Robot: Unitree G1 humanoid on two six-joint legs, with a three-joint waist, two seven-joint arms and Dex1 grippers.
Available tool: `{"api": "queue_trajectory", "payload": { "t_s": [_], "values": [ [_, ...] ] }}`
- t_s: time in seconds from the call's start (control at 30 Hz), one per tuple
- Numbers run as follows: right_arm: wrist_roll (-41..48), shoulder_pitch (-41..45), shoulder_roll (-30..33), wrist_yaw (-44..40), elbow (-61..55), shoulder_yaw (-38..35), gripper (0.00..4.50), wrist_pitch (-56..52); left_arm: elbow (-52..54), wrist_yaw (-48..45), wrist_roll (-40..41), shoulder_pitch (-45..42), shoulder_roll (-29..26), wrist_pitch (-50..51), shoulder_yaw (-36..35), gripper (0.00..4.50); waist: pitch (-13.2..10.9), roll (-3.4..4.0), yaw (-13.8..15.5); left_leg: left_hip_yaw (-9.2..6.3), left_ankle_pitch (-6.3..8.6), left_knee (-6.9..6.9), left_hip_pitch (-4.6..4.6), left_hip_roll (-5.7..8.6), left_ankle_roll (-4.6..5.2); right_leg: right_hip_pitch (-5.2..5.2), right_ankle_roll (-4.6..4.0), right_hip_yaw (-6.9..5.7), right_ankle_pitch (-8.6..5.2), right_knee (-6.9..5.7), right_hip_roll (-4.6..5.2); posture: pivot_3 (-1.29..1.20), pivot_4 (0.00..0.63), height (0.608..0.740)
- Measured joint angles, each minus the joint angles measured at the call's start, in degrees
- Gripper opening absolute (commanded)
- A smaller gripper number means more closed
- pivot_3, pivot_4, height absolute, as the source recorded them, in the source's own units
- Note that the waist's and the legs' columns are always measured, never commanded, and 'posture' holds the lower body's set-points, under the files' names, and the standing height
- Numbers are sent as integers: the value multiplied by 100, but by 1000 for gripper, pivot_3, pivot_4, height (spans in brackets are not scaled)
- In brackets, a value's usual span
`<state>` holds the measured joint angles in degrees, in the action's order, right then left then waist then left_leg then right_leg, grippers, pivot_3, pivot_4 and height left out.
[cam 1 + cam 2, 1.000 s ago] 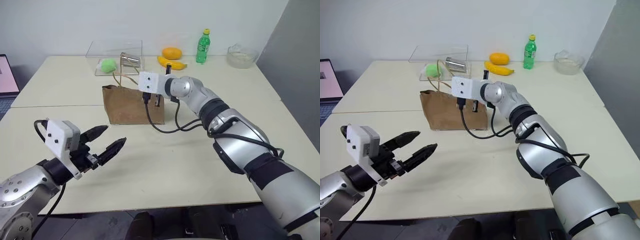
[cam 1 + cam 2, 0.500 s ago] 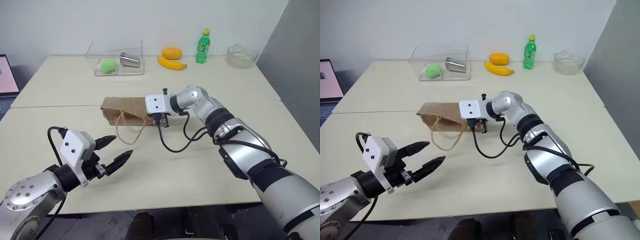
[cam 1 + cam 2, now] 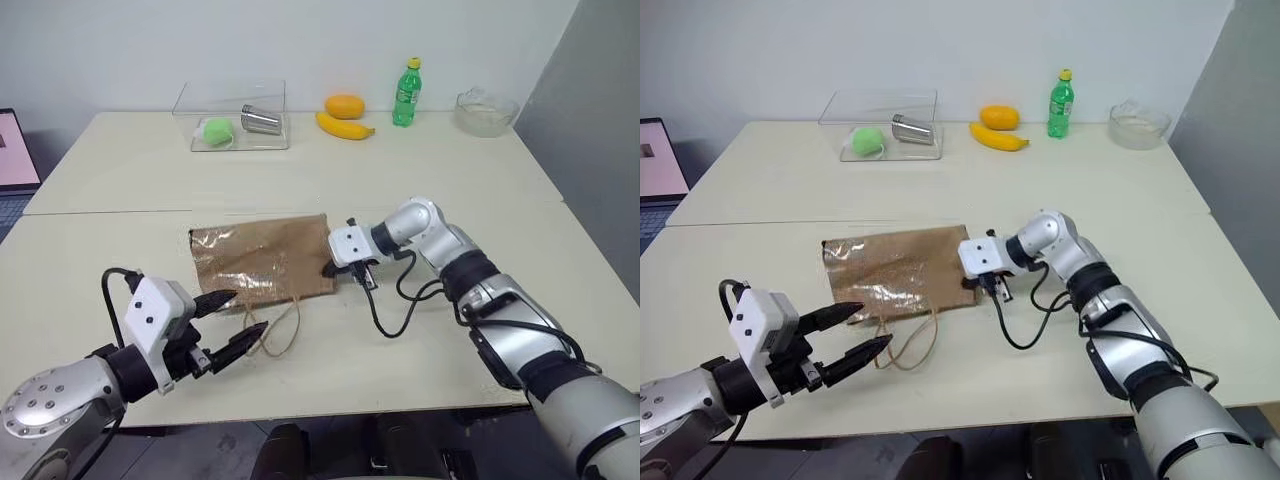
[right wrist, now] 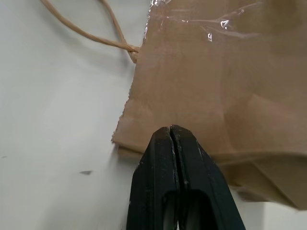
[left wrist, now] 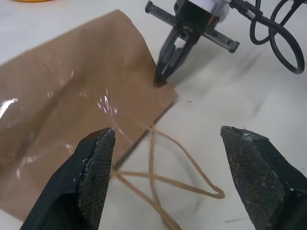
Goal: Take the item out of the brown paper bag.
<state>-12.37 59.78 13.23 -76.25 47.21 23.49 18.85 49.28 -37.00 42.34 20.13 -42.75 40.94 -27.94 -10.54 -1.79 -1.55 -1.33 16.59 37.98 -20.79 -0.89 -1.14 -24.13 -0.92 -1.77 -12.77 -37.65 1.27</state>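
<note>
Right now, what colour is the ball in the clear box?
Green: the round ball in the clear plastic box, best in the left eye view.

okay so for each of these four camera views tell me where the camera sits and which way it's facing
Left and right eye views: on the head, facing forward and down at the table; both arms show.
Left wrist view: on the left arm, looking past the open left gripper at the brown paper bag.
Right wrist view: on the right arm, looking along the shut right gripper at the bag's edge.
Shared: all show the bag and its string handles.
</note>
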Motion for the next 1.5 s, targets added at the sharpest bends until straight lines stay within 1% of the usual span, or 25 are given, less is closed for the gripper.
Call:
{"api": "queue_trajectory", "payload": {
  "t_s": [0.07, 0.1, 0.13, 0.2, 0.27, 0.3, 0.37, 0.43, 0.47, 0.5, 0.6, 0.7, 0.87, 0.93, 1.03, 1.2, 1.3, 1.37, 1.5],
  "values": [
    [247, -252, 57, -12, -607, -122, 40, -384, 11, -2, -87, 101, -43, -11, 21, 3684, -2, 3, 0, -1, 0, 0, -1, -2, 0, -1, 2, 0, -2, 0, -1, 0, 150, 740],
    [428, -396, 109, -25, -1015, -224, 40, -658, 10, 0, -152, 148, -53, -27, 49, 3684, -4, 7, 1, -1, 0, -1, -1, -2, 0, -2, 22, -1, -14, 0, -1, 0, 150, 740],
    [592, -513, 171, -38, -1387, -313, 40, -907, 6, -6, -243, 202, -76, -53, 89, 3684, -5, 9, 3, -2, 0, -1, -1, -3, 0, -2, 22, -2, -15, 0, -1, 0, 150, 740],
    [1061, -1025, 397, -27, -2589, -603, 0, -1712, -38, -93, -658, 371, -252, -281, 285, 4039, -5, 8, 24, -10, 0, -3, -2, -2, 0, 1, 15, -10, -20, 2, -1, 0, 150, 740],
    [1333, -1523, 609, 57, -3504, -761, 397, -2318, -125, -201, -1005, 486, -359, -501, 461, 4497, -6, 11, 55, -11, 1, -4, -4, -1, 0, 1, 13, -14, -24, 3, 1, 0, 150, 740],
    [1459, -1927, 723, 167, -4051, -857, 608, -2681, -223, -280, -1184, 505, -393, -666, 559, 4500, -4, 11, 95, -15, 1, -5, -2, -1, 0, 3, 9, -19, -29, 6, 1, 0, 150, 740],
    [1651, -2635, 885, 426, -4812, -894, 1251, -3377, -460, -419, -1497, 488, -447, -979, 727, 4500, -6, 15, 130, -12, 1, -5, -7, -1, 0, -1, 8, -17, -32, 6, 1, 0, 150, 740],
    [1810, -3153, 1030, 615, -5422, -899, 1976, -3874, -690, -534, -1813, 429, -504, -1329, 891, 4500, -8, 18, 140, -12, 1, -5, -5, -1, 0, -1, 0, -20, -38, 6, 1, 0, 150, 740],
    [1842, -3403, 1142, 710, -5765, -905, 2410, -4062, -855, -580, -2016, 353, -549, -1549, 1009, 4500, -8, 19, 143, -12, 1, -5, -5, -1, 0, -1, -17, -20, -49, 5, 0, 0, 150, 740],
    [1868, -3556, 1206, 778, -5964, -899, 2660, -4175, -986, -619, -2163, 314, -560, -1693, 1043, 4500, -8, 19, 137, -11, 1, -5, -5, -3, 0, -1, -19, -21, -50, 5, -1, 0, 150, 740],
    [1875, -3979, 1499, 979, -6417, -853, 2660, -4364, -1538, -811, -2686, -69, -770, -2317, 1336, 4500, -8, 19, 142, -10, 1, -5, -6, 4, 0, -1, -18, -30, -50, 6, -5, 0, 150, 740],
    [1870, -4159, 1639, 1119, -6683, -729, 2660, -4478, -2104, -1158, -3068, -439, -1019, -2965, 1654, 4500, -8, 19, 135, -10, 2, -6, -7, 1, 0, -3, -16, -28, -49, 6, -10, 0, 150, 740],
    [1905, -4336, 1838, 1269, -6966, -635, 2660, -4593, -2817, -1708, -3504, -987, -1317, -3923, 2116, 4500, -9, 19, 143, -5, 2, -11, -13, -3, 1, -3, 5, -41, -38, 13, -12, 0, 150, 740],
    [2058, -4491, 1971, 1247, -7151, -630, 2660, -4714, -3110, -1912, -3679, -1182, -1440, -4336, 2232, 4500, -8, 18, 148, -6, 2, -11, -16, -12, 0, -2, 6, -43, -38, 19, -12, 0, 150, 740],
    [2420, -4736, 2235, 1124, -7506, -649, 2660, -4960, -3374, -2235, -3691, -1197, -1643, -4786, 2224, 4500, -8, 18, 146, -7, 2, -12, -17, -22, 0, 0, 11, -41, -34, 35, -12, 0, 150, 740],
    [2736, -4760, 2406, 1136, -7724, -661, 2660, -5071, -3765, -2492, -3506, -1374, -1772, -4968, 1892, 4500, -8, 18, 140, -2, 3, -12, -16, -38, -1, 2, 22, -49, -28, 48, -17, 0, 150, 740],
    [2774, -4755, 2457, 1160, -7723, -659, 2660, -5069, -3817, -2582, -3500, -1294, -1796, -5136, 1861, 4500, -9, 19, 141, 2, 5, -14, -17, -42, -4, 2, 22, -49, -28, 52, -20, 0, 150, 740],
    [2778, -4709, 2456, 1173, -7717, -653, 2660, -5063, -3819, -2549, -3583, -1310, -1741, -5161, 1894, 4500, -9, 19, 143, 5, 6, -14, -19, -43, -5, 2, 22, -51, -27, 53, -22, 0, 150, 740],
    [2788, -4512, 2448, 1183, -7645, -638, 2660, -5045, -3751, -2363, -3711, -1356, -1430, -5153, 2143, 4500, -8, 19, 145, 5, 6, -13, -19, -44, -6, 3, 24, -48, -26, 53, -22, 0, 150, 740]
  ]
}}
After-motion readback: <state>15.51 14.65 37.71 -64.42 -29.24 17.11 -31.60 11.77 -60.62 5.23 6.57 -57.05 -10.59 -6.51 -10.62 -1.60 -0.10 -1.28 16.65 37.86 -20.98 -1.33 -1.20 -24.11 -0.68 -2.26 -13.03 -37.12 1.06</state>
